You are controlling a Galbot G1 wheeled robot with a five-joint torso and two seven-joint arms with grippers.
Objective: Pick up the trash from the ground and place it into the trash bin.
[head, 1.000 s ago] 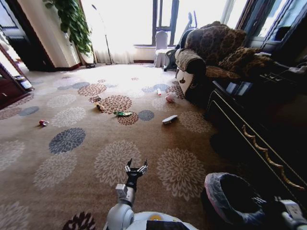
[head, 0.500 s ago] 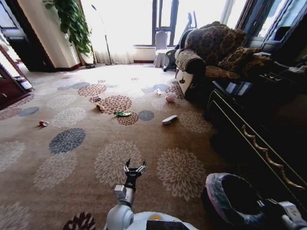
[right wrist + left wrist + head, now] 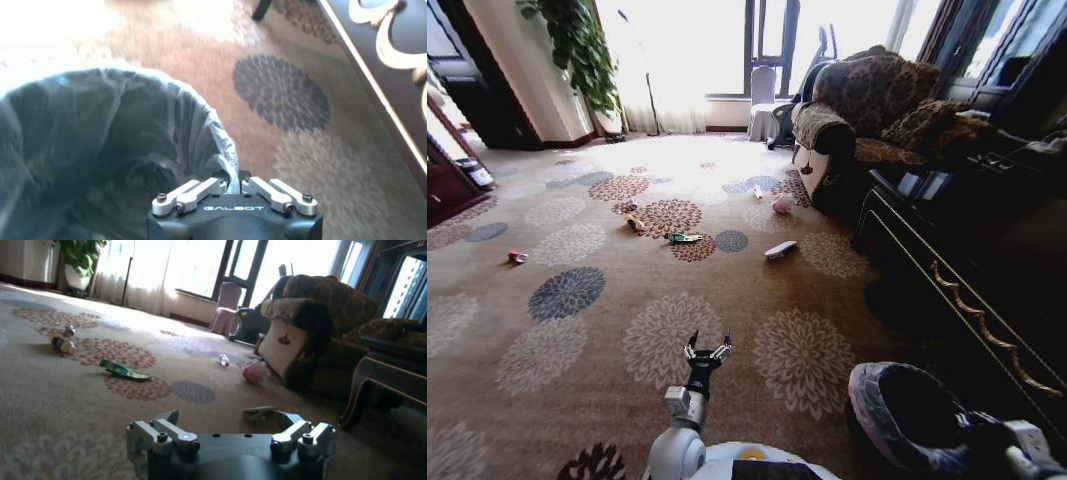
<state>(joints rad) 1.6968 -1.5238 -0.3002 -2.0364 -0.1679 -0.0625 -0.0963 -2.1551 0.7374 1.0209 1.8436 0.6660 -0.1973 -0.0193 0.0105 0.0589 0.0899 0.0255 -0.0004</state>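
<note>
Trash lies well ahead on carpet: green wrapper [image 3: 684, 237], white packet [image 3: 780, 249], pink bag [image 3: 781, 204]. L gripper [image 3: 707, 352] hangs low, jaws apart, empty. R gripper [image 3: 231, 192] is clamped on bin [image 3: 897, 415] liner rim. Risk: thin liner could slip or tear, tipping bin w/ any drive fwd.

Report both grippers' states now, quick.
Left gripper: open, empty, held low over the carpet.
Right gripper: shut on the trash bin rim, pinching its liner bag.
</note>
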